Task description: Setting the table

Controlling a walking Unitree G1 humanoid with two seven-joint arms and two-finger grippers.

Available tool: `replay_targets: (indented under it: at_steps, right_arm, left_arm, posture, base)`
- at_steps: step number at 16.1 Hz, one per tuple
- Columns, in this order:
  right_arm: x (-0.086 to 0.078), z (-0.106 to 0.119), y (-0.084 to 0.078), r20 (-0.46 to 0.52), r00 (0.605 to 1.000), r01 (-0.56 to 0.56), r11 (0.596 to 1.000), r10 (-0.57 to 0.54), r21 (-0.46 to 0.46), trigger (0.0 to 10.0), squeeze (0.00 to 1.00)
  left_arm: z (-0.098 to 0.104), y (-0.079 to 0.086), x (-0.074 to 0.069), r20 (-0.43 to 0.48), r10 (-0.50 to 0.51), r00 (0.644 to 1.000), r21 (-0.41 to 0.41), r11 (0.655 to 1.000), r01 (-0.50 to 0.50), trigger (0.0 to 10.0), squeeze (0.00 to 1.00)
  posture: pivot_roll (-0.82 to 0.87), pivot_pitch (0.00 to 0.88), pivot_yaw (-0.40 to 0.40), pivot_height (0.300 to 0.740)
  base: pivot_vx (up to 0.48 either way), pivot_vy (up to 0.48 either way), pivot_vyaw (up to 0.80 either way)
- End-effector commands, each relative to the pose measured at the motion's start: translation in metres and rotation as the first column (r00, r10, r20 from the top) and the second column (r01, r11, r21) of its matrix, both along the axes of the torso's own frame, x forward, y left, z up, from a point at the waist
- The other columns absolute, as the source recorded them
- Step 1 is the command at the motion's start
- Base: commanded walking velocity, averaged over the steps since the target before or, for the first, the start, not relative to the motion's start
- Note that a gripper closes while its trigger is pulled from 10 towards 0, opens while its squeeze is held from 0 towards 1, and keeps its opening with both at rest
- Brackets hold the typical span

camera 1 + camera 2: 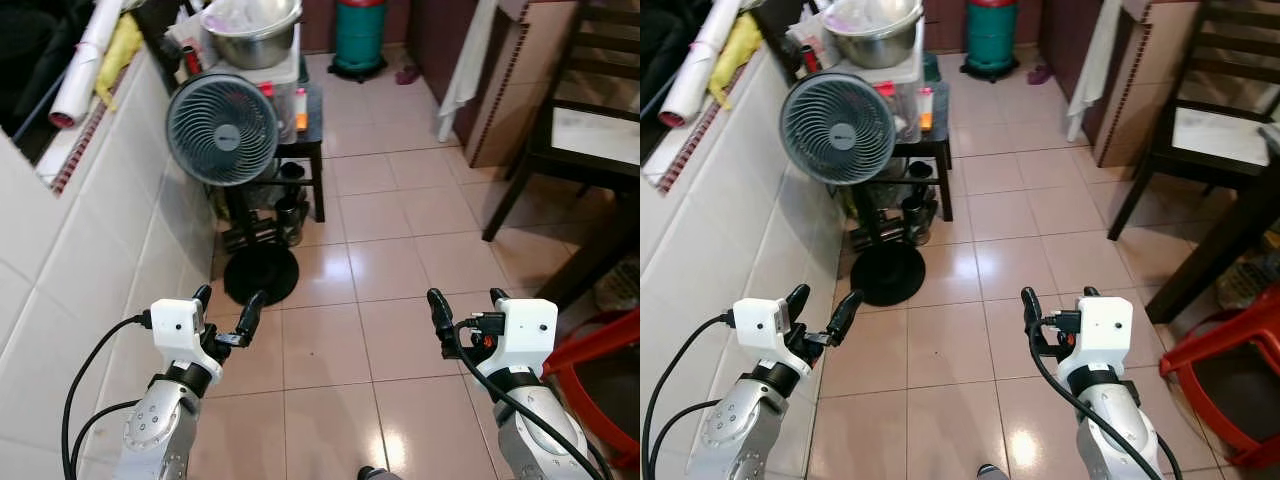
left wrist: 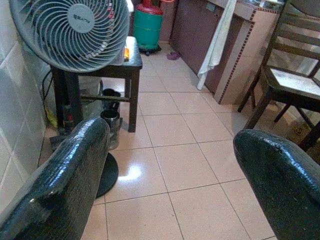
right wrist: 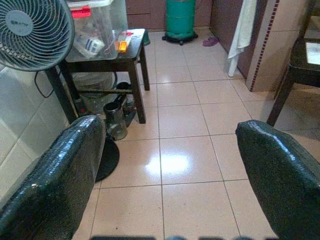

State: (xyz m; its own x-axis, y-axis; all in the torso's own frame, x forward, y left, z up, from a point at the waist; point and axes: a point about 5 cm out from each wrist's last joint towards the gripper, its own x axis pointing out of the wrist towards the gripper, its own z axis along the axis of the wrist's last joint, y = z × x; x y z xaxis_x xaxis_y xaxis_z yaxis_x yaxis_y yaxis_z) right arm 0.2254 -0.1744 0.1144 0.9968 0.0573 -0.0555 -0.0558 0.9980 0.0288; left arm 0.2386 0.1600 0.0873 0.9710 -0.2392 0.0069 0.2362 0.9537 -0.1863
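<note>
- The tiled floor [image 1: 400,250] stretches ahead of me, glossy with reflected light; I judge it slick, so a hurried step could skid or jolt whatever I carry later
- The dark dining table [image 1: 610,225] stands ahead on my right with a dark wooden chair [image 1: 590,110] beside it; no plates, cups or cutlery can be seen, so the things I must lay out are not yet found
- A tiled wall [image 1: 80,270] runs close along my left; my left elbow could scrape it if I turn that way
- A grey standing fan [image 1: 222,128] stands ahead on my left on a round black base [image 1: 261,273], just before a small dark side table [image 1: 305,150] that carries a clear plastic box [image 3: 95,30] and a metal bowl [image 1: 252,28]; swinging my left arm forward could knock the fan over
- A red plastic stool [image 1: 590,350] sits near my right arm; drifting right could snag it
- A green gas cylinder [image 1: 359,35] stands well apart at the far end
- My left pincer [image 1: 225,308] is raised before me, forearm bent up, fingers spread and holding nothing
- My right pincer [image 1: 468,305] is at the same height, fingers likewise apart and empty
</note>
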Motion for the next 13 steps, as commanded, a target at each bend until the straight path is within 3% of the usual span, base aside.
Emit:
replay_targets:
  at_steps: [1,5,13]
  right_arm:
    - [-0.0017,0.0021,0.0030,0.001,1.000,-0.008,1.000,0.008,0.004,10.0,0.00]
    - [-0.0015,0.0033,0.0027,0.005,1.000,-0.012,1.000,0.012,0.002,10.0,0.00]
    - [0.0030,0.0046,0.0056,0.012,0.999,-0.031,1.000,0.031,-0.004,10.0,0.00]
  left_arm:
    - [-0.0003,0.0051,-0.0005,-0.009,0.009,1.000,0.005,1.000,-0.009,10.0,0.00]
    - [0.0034,0.0011,0.0048,0.009,-0.004,1.000,-0.002,1.000,0.004,10.0,0.00]
    - [0.0015,-0.0014,0.0055,0.003,-0.022,1.000,-0.006,1.000,0.022,10.0,0.00]
  posture:
    - [-0.08,0.123,0.084,0.740]
    - [-0.08,0.122,0.085,0.740]
    - [-0.08,0.111,0.081,0.740]
  base:
    - [0.000,0.000,-0.80]
    - [0.000,0.000,-0.80]
    - [0.323,0.000,-0.80]
